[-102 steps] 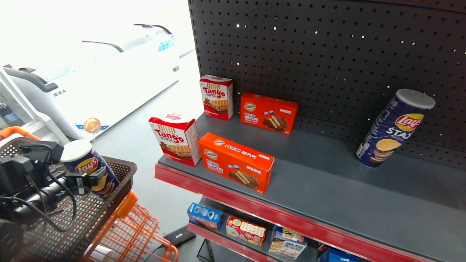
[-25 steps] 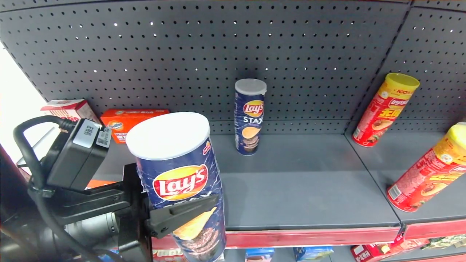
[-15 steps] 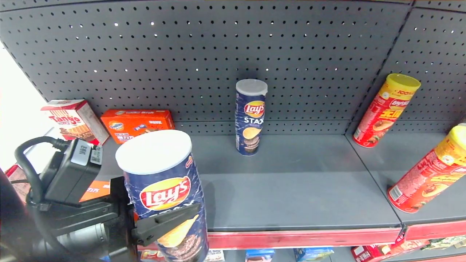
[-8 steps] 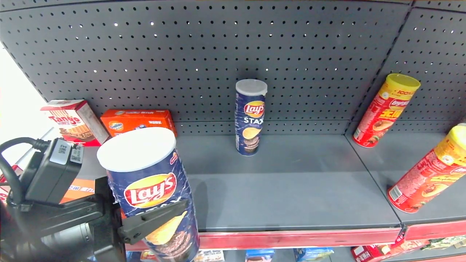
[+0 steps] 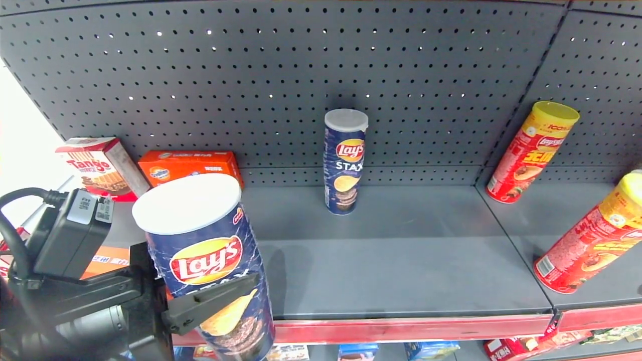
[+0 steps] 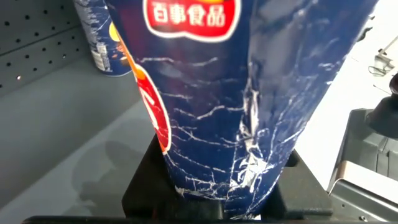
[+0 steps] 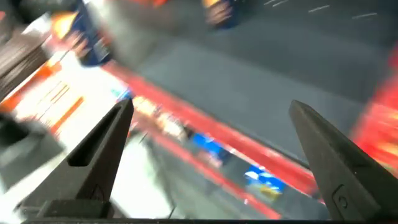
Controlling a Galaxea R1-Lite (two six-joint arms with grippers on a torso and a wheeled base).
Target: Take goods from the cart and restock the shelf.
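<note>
Blue chip can, clamped upright in the left hand, had drifted leftward and lower, then steadied before the shelf front edge, so placement beside the matching can remained undone, while the right hand gaped empty.

The near blue can and the far blue can each bear a red-and-yellow logo with white lettering, the far one with a white word beneath it. Red script marks the wafer box, a round emblem marks the orange box, and yellow characters mark the back red can.
</note>
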